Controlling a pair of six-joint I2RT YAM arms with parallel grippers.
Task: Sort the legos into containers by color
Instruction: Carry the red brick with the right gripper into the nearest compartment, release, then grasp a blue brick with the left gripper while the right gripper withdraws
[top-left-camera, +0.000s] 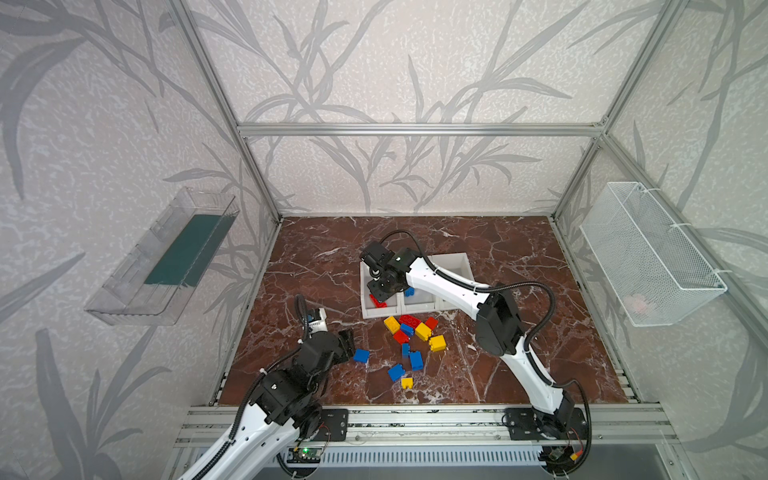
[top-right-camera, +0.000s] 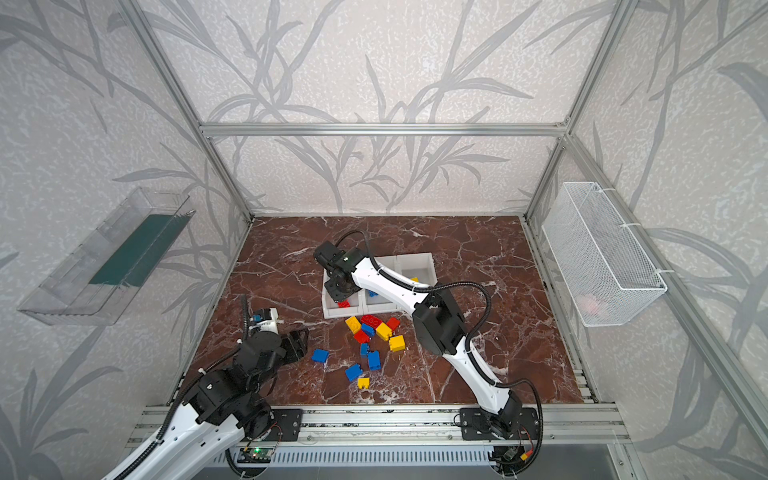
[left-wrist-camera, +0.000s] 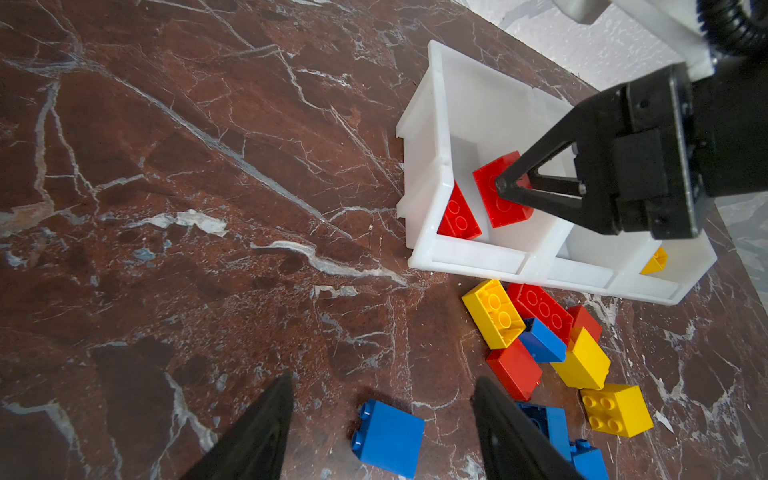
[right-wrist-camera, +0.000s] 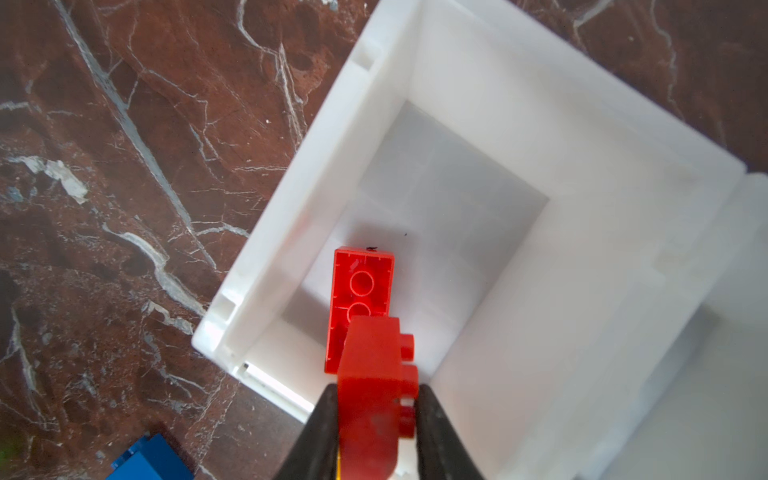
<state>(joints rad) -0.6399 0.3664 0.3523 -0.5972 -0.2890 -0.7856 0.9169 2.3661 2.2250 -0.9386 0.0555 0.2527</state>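
Three joined white containers stand mid-table. My right gripper hangs over the leftmost bin, shut on a red lego. Another red lego lies on that bin's floor. The middle bin holds a blue lego and the right bin a yellow one. Several red, blue and yellow legos lie loose in front of the bins. My left gripper is open just above the table, close to a lone blue lego.
A clear tray hangs on the left wall and a white wire mesh basket on the right wall. Aluminium frame posts stand at the table's corners. The right arm stretches across the bins.
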